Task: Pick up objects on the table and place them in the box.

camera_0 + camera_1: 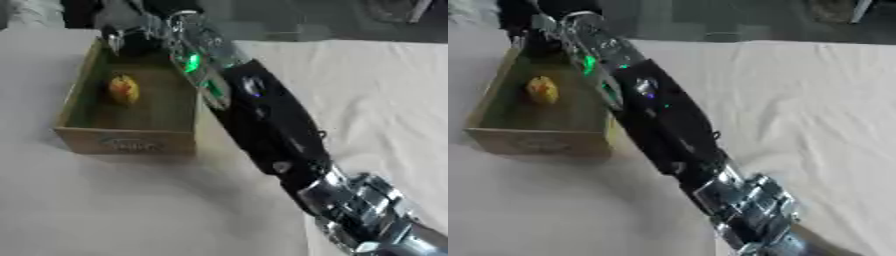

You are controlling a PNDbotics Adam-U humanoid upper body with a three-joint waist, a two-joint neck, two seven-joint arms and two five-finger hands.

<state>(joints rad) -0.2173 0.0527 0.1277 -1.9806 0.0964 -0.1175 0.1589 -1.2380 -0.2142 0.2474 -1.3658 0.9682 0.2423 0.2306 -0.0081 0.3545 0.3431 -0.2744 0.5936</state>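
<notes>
Reaching over the far end of the wooden box point(80, 131) with the right hand point(131, 37); finger state impossible to tell, blurred. Showing a yellow object point(123, 89) lying inside. Forearm covering the box's right wall in the right eye view.

The right arm point(262, 125) lay slantwise across the counter point(376, 90), blocking the box's point(127, 140) right wall. Inside, a small yellow thing point(123, 89) sat left of middle — bare floor around it. The robot hand point(131, 35) crowded the far end — cloth-covered counter right of the arm lay open.
</notes>
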